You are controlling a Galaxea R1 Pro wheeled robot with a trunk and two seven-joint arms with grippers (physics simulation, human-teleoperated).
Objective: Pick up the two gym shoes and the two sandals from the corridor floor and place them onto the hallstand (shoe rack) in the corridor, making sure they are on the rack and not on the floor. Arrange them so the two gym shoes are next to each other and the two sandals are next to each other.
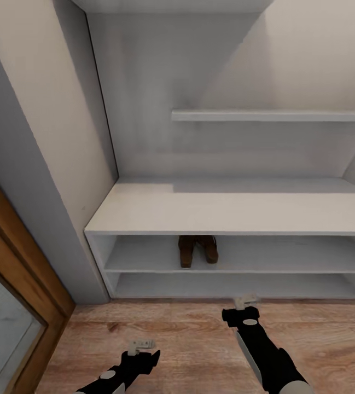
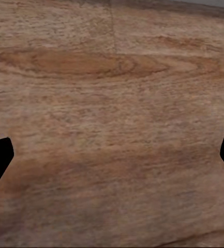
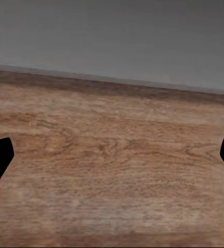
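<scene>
- Both claws, left claw [image 1: 143, 345] and right claw [image 1: 246, 300], hang spread wide and empty over the corridor floor [image 1: 188, 328].
- Two sandals [image 1: 198, 249] stand side by side on the hallstand [image 1: 226, 210]'s upper open shelf.

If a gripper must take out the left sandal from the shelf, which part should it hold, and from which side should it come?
Probably the near end of the left sandal. It lies lengthwise on the upper open shelf of the hallstand, one end at the front edge and touching its partner. The top blocks any approach from above, so come level from the corridor side, the fingers closing across the strap.
</scene>
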